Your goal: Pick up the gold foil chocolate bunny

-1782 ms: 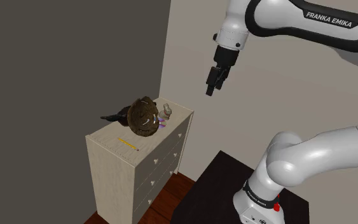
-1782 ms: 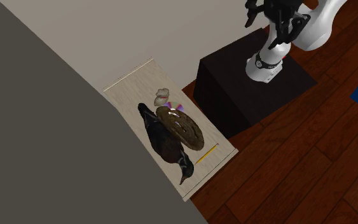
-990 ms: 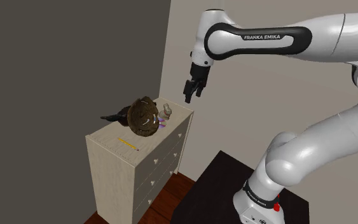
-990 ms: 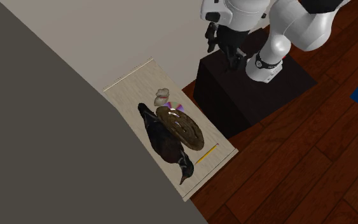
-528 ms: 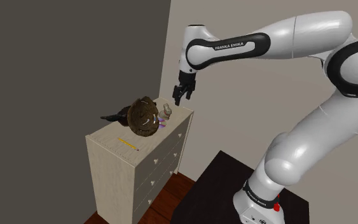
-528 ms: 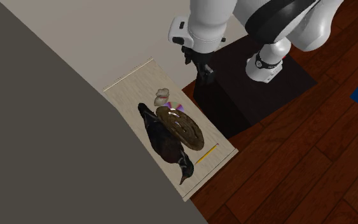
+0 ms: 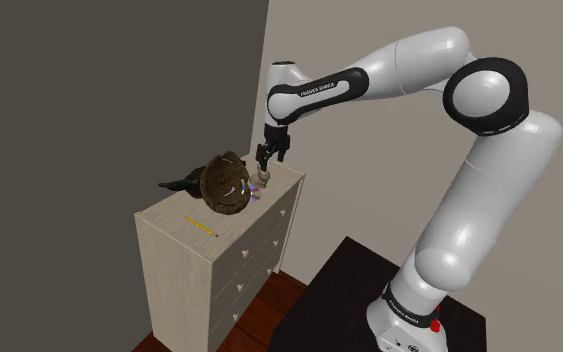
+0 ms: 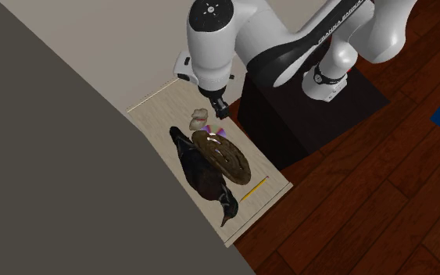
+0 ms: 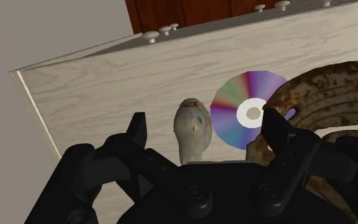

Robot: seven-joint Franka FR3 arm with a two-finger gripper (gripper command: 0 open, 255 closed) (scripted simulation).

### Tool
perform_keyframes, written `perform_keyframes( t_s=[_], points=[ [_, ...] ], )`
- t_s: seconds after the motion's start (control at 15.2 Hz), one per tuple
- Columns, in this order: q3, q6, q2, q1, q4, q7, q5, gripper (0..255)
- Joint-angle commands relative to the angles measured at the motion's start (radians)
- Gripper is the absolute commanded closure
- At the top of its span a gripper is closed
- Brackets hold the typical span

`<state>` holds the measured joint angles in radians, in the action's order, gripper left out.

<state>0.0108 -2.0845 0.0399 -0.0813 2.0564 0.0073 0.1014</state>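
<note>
1. In the shoulder view, the pincer [image 7: 270,156] was seen hanging low over the end of the dresser [image 7: 237,255] toward that view's right. The bunny [image 7: 262,178], drawn pale cream rather than gold, was stood on the dresser top just under it and just beside a brown round object [image 7: 224,183]; a dark bird figure [image 7: 176,184] was set behind that object; a yellow pencil [image 7: 201,227] was laid well apart, toward the other end. No contact between pincer and bunny could be made out; the approach was judged nearly done and the grasp not yet made.

2. In the second exterior view, the pincer [image 8: 219,105] was found above the dresser's edge nearest the dark stand [image 8: 288,117], just beside the bunny [image 8: 199,118]. The bunny was placed between the bare end of the dresser [image 8: 157,105] and the brown round object [image 8: 224,156]; the bird figure [image 8: 202,176] was stretched along the wall side; nothing was seen lifted off the top.

3. In the wrist view, the pincer [image 9: 204,125] was shown released, its fingers [image 9: 138,130] spread wide. The bunny [image 9: 192,127] was framed between them, near the middle, and touched by neither; a rainbow disc [image 9: 250,114] was laid just beside it, partly under the brown round object [image 9: 336,95]. A short descent, a closing on the bunny and a lift were judged to be left; the finger on the disc's side was judged likely to be crowded by the disc and the brown object.
</note>
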Motion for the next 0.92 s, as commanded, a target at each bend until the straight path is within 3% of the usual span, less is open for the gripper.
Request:
perform_keyframes(
  t_s=[0.0, 0.66, 0.73, 0.86],
  points=[
    [-0.007, -0.023, 0.079, -0.007, -0.054, -0.001, 0.009, 0],
    [-0.010, -0.118, 0.137, -0.008, -0.016, 0.010, 0.018, 0],
    [-0.010, -0.118, 0.138, -0.008, -0.016, 0.010, 0.018, 255],
    [-0.010, -0.119, 0.138, -0.008, -0.016, 0.010, 0.018, 255]
  ],
)
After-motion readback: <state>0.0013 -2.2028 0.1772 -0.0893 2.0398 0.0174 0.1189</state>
